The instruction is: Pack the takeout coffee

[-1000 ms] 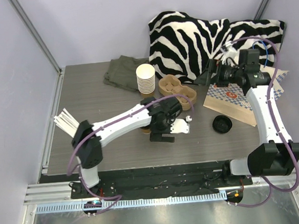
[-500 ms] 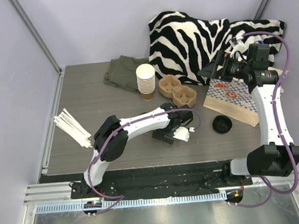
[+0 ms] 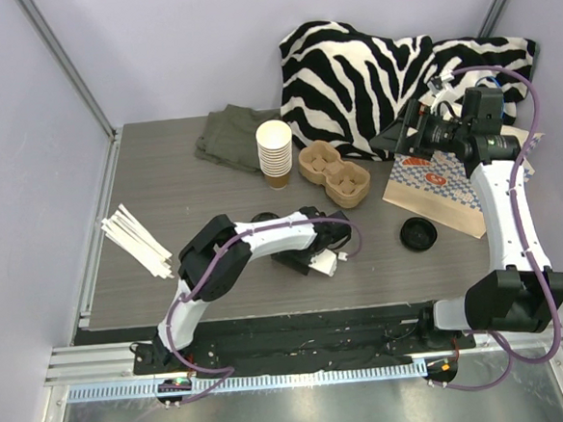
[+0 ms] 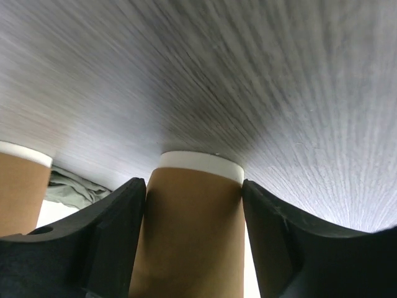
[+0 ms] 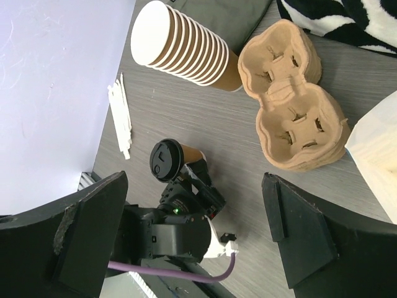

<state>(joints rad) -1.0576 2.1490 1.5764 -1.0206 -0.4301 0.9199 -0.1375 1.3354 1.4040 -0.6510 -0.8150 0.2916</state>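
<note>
My left gripper (image 4: pixel 193 186) has its jaws clamped on the coffee's (image 4: pixel 192 236) brown wall from both sides, so it won't tip. The coffee stands at 8 o'clock from the carrier (image 3: pixel 335 173). My right gripper (image 3: pixel 400 137) hangs at 2 o'clock with its jaws wide apart and empty.

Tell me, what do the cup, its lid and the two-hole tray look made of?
The cup looks like paper: a matte brown wall with a pale band at one end. The lid is probably plastic: black, slightly shiny, with moulded ridges. The tray seems to be moulded paper pulp: dull tan, rough, with soft-edged pockets.
</note>
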